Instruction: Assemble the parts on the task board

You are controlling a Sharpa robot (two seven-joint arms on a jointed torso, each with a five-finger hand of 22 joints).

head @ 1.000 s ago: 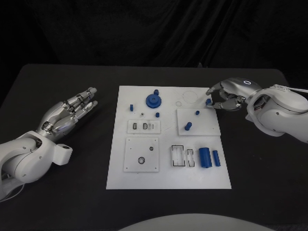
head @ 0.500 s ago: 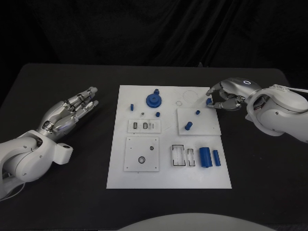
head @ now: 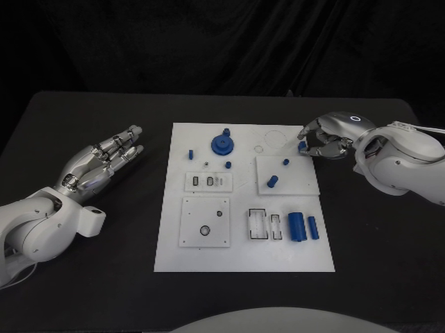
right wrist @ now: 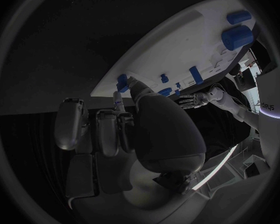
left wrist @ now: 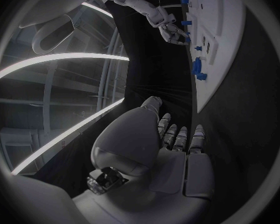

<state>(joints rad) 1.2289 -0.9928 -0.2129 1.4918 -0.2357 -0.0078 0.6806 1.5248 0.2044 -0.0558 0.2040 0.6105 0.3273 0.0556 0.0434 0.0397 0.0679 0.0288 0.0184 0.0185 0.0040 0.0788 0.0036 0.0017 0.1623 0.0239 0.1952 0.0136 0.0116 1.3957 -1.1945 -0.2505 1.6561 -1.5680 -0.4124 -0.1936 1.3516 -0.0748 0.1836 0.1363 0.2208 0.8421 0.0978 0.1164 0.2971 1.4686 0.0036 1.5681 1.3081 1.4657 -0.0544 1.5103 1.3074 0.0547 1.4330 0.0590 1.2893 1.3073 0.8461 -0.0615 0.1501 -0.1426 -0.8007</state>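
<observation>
Black table (head: 82,118) — right hand (head: 324,139) fingers pinching blue part (head: 301,146) at task board (head: 242,260) edge.

We count one white task board (head: 244,257) on one black table (head: 72,284), and two silver hands, the left hand (head: 104,161) and the right hand (head: 328,139). On the board we make out one large blue gear-like part (head: 222,144), two blue cylinders (head: 295,226) side by side at the near right, and about six smaller blue pegs (head: 270,182); some are too small to count surely.
</observation>
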